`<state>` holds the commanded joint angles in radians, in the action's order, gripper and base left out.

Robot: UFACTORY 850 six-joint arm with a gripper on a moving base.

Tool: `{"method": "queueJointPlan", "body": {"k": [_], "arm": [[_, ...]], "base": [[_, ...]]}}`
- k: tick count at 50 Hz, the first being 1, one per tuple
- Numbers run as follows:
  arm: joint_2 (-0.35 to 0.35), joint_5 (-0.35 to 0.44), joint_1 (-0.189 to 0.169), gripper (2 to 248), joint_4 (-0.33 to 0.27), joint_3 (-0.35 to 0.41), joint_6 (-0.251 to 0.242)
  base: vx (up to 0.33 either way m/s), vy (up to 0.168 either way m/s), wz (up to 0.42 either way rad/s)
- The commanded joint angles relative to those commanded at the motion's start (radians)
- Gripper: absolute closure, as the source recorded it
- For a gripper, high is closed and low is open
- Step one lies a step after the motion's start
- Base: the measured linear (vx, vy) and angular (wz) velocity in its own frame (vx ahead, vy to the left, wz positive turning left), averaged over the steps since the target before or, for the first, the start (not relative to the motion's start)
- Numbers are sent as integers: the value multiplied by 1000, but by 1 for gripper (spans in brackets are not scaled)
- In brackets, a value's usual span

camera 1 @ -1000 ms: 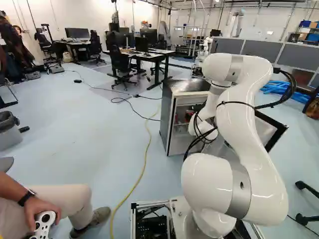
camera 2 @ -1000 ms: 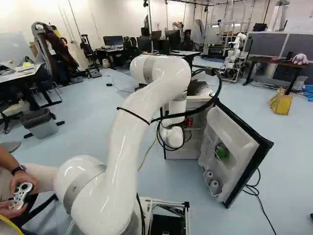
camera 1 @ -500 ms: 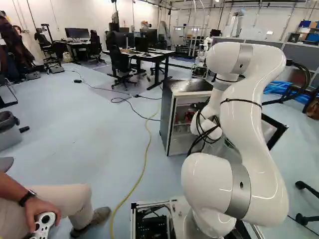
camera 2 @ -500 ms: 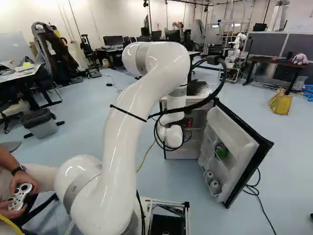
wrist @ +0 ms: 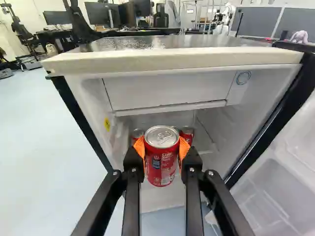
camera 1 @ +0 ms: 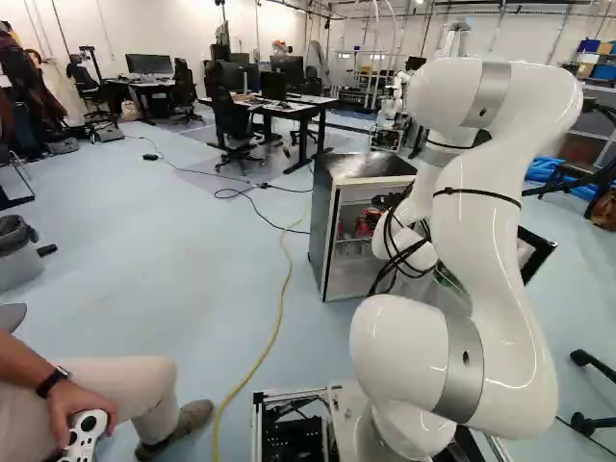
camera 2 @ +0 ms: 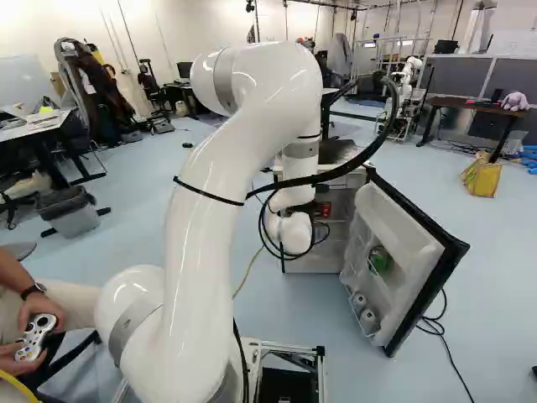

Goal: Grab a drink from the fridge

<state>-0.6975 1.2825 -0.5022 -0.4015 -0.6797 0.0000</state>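
The fingers (wrist: 191, 160) hold a red soda can (wrist: 162, 162) between their orange pads (wrist: 184, 147), one pad on each side. The can stands up straight, with its shiny top showing, at the open front of the little fridge (wrist: 172, 56). More red cans (wrist: 187, 133) sit behind it inside. The fridge door (camera 2: 403, 243) is wide open (it has a green thing (camera 2: 380, 260) on its shelf), and the big white arm (camera 1: 481, 241) reaches toward the fridge.

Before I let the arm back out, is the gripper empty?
No, the gripper holds a red can between its orange pads, which touch it from both sides.
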Motion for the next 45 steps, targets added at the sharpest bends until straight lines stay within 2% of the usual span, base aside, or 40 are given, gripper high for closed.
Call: {"method": "queueJointPlan", "body": {"k": [45], "arm": [[196, 0, -26, 163, 0, 137, 0]], "base": [[0, 0, 0]]}}
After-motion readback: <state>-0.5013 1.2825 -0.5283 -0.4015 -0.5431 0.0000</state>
